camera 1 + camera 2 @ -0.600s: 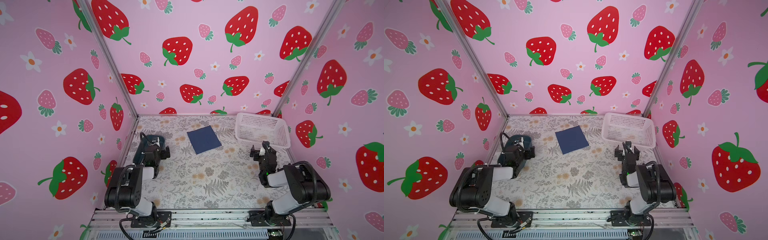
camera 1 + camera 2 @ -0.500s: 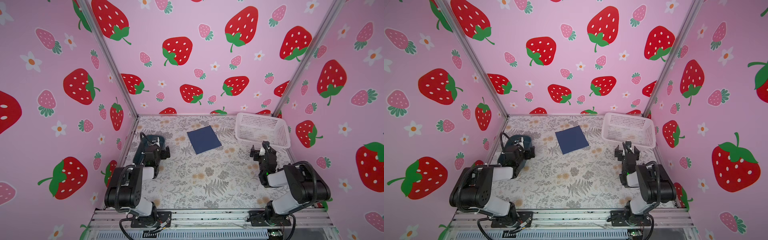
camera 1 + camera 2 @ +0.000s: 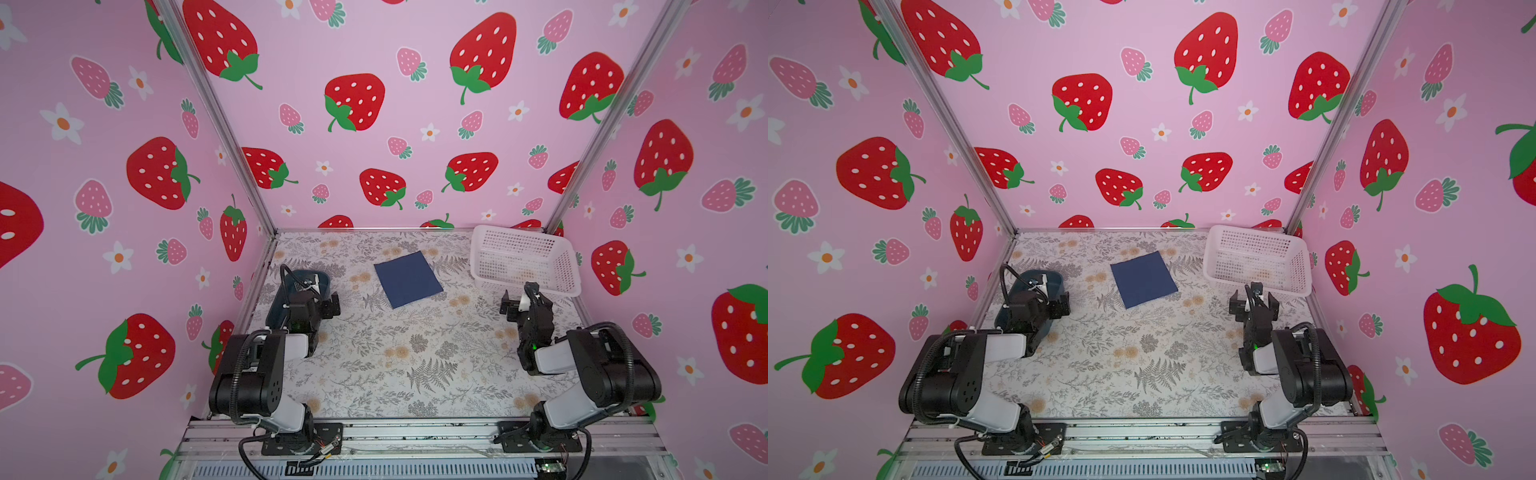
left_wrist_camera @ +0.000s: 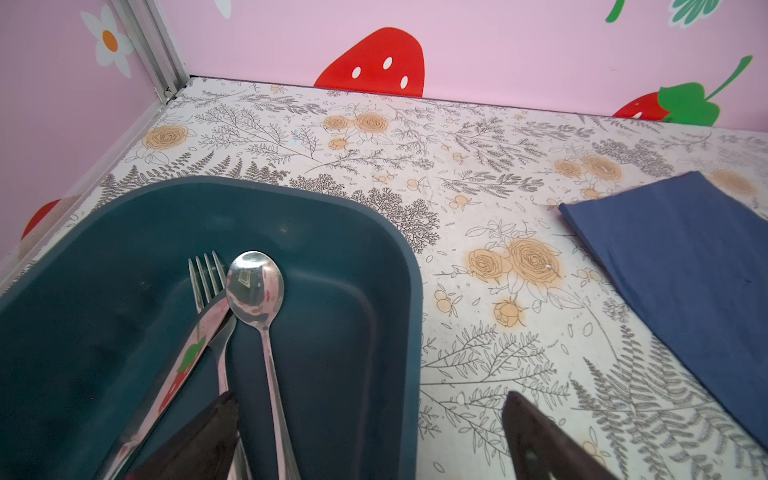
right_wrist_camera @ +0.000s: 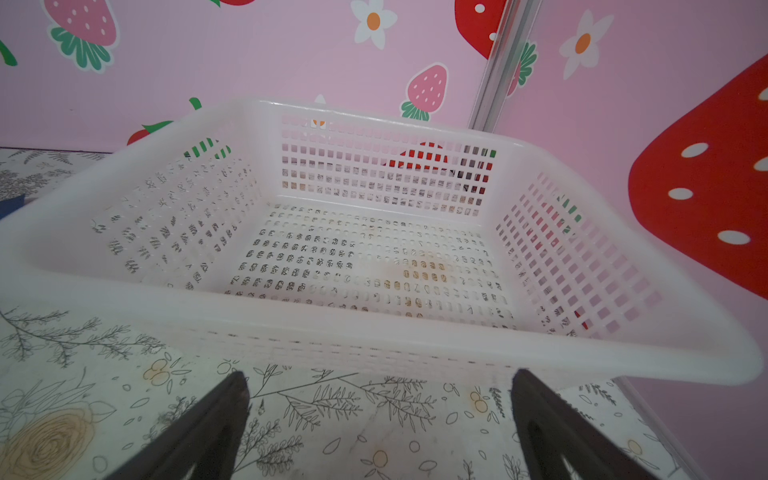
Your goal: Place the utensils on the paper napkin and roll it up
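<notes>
At 9 o'clock on the table, the left gripper hangs with its jaws spread wide and empty. One finger is over the cutlery handles inside the tub and the other is outside its wall. At 3 o'clock the right gripper is just as wide and holds nothing, and it faces the basket.

Just beyond the left gripper, all the utensils lie flat on the tub floor. The knife rests slanted across the fork, and the spoon lies close alongside at their 3 o'clock.

They look like polished metal, so probably stiff, slick and thin, and hard to get under where they lie flat. The spoon seems the easiest first pick. Pinching across its narrow stem below the bowl would work, since nothing lies on top of it. The knife would have to be lifted before the fork.

Farther off, toward 12 o'clock, the napkin lies flat and bare, well apart from the tub. It looks light, soft and easily creased, so it is likely to slide or bunch if dragged. For rolling, a corner or edge is the place to nip.

Farthest, at 2 o'clock, the basket stands empty.
</notes>
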Action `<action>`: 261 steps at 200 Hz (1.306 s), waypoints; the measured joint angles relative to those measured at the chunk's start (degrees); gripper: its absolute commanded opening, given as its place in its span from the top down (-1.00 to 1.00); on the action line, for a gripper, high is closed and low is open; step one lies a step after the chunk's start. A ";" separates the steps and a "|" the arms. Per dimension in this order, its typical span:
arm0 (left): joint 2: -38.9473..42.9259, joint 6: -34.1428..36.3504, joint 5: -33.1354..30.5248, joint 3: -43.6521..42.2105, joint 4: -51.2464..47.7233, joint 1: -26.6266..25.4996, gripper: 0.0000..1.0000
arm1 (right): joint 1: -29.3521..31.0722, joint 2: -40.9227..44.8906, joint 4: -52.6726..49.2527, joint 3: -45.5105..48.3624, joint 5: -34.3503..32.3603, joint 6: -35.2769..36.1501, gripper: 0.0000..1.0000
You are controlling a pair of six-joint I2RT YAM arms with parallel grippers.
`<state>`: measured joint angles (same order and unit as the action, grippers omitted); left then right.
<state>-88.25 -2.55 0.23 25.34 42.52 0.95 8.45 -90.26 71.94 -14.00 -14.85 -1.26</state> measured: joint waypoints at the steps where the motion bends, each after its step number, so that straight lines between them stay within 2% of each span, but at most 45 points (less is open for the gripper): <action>1: 0.00 0.00 0.00 0.00 0.00 0.00 -0.99 | 0.00 0.00 0.00 0.00 0.00 0.00 -0.99; 114: 0.00 1.46 0.20 -0.63 1.38 -0.98 -0.99 | 0.07 0.07 1.64 0.48 2.10 0.96 -0.99; 162: 1.62 2.10 0.26 -2.78 2.64 -1.07 -0.99 | 0.44 3.30 0.26 0.72 2.89 1.51 -0.99; 192: 8.96 1.22 -0.37 -2.23 -4.42 -1.11 -0.99 | 0.44 11.72 -11.23 -1.79 2.69 -0.20 -0.99; 224: 14.99 -2.95 -0.52 7.06 -17.57 -1.09 -0.99 | 0.44 22.12 -21.81 -5.60 4.59 -3.28 -0.99; 240: 15.21 -5.20 3.96 12.57 -21.97 -1.07 -1.00 | 0.44 25.73 -25.81 -6.49 7.30 -6.56 -0.99; 261: 12.94 -8.37 12.00 18.64 -26.25 -1.07 -0.87 | 0.42 26.29 -31.74 -9.60 13.99 -12.68 -0.99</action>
<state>-75.31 -10.92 12.23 43.99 16.27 -0.12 8.86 -63.96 40.21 -23.59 -0.86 -13.93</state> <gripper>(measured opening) 0.965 0.994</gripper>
